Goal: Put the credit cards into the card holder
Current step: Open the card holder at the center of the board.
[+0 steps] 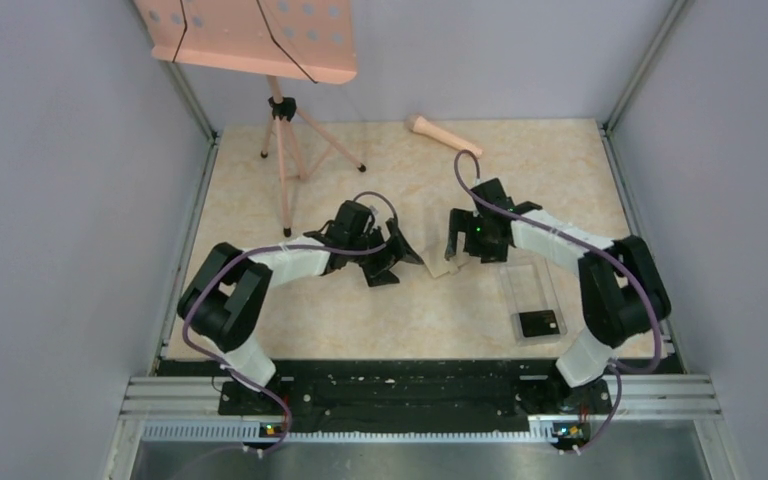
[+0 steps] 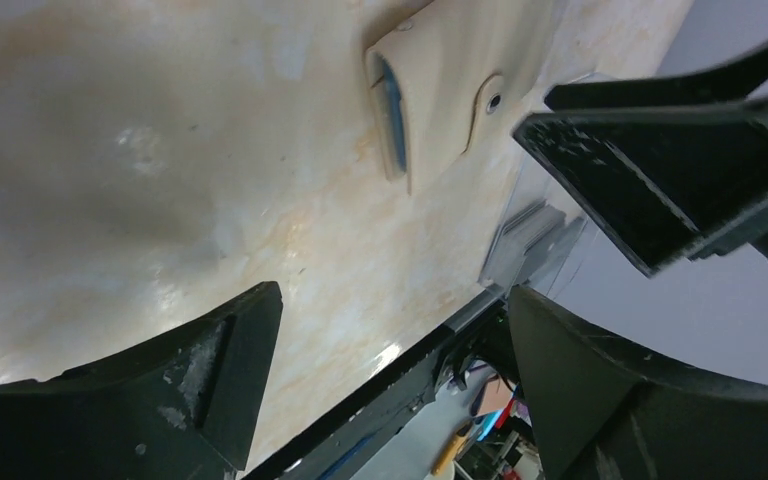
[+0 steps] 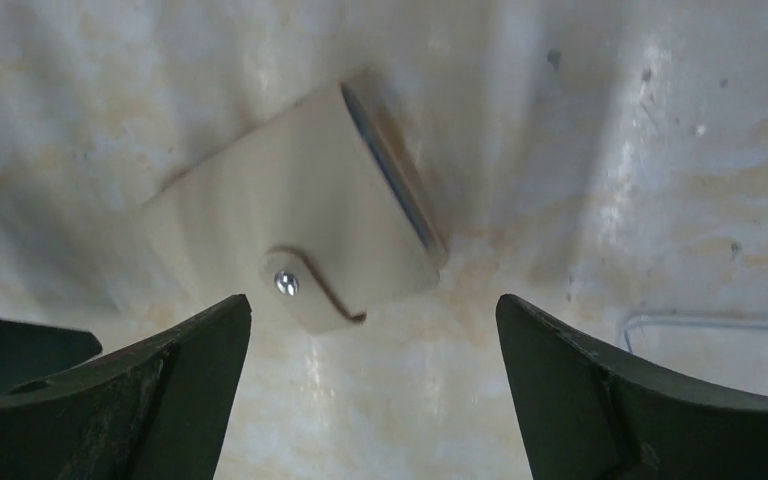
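The card holder (image 1: 443,264) lies shut on the table between my two grippers, beige, with a snap dot. In the left wrist view the card holder (image 2: 440,70) sits ahead of the fingers and shows a blue edge along its slit. My left gripper (image 1: 400,262) is just left of it, open and empty (image 2: 395,340). My right gripper (image 1: 457,248) hangs over its right side, open with nothing between the fingers (image 3: 373,320); the card holder (image 3: 290,225) lies just beyond the fingertips. One dark credit card (image 1: 540,322) lies in the clear box.
The long clear plastic box (image 1: 530,285) stands right of the card holder, under the right arm. A pink music stand (image 1: 250,40) on a tripod (image 1: 285,150) fills the back left. A pale club-shaped handle (image 1: 445,135) lies at the back. Walls close in both sides.
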You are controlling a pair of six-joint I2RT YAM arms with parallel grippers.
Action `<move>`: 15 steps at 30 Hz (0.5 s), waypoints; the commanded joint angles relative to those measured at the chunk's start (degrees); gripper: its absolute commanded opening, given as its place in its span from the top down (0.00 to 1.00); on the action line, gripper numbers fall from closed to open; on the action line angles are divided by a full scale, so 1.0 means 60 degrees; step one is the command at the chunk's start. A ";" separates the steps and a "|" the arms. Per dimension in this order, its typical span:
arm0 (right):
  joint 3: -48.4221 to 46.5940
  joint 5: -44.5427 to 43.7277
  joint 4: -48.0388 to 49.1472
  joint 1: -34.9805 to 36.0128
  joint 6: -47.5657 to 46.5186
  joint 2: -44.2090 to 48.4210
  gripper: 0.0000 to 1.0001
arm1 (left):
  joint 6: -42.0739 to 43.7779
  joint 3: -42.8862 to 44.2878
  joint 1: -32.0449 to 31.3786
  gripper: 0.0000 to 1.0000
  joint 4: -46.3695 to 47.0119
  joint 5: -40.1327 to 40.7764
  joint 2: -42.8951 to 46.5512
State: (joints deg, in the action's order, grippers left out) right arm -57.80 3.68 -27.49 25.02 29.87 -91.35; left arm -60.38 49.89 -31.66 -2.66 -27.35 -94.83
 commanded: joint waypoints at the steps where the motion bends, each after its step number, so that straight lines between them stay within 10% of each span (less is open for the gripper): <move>1: -0.1447 -0.0569 0.0310 0.0045 -0.0256 -0.1226 0.08 | -0.0781 0.0553 -0.0214 0.14 0.1450 0.0348 -0.0681; 15: -0.0888 0.3748 0.1935 -0.0183 0.0439 -0.2149 0.45 | -0.0839 0.1021 -0.0188 0.38 0.1797 0.1175 -0.1687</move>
State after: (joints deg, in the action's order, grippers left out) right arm -65.23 16.27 -20.01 23.83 29.71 -104.90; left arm -66.39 53.95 -33.04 6.44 -22.41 -104.92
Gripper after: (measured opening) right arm 0.590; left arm 0.643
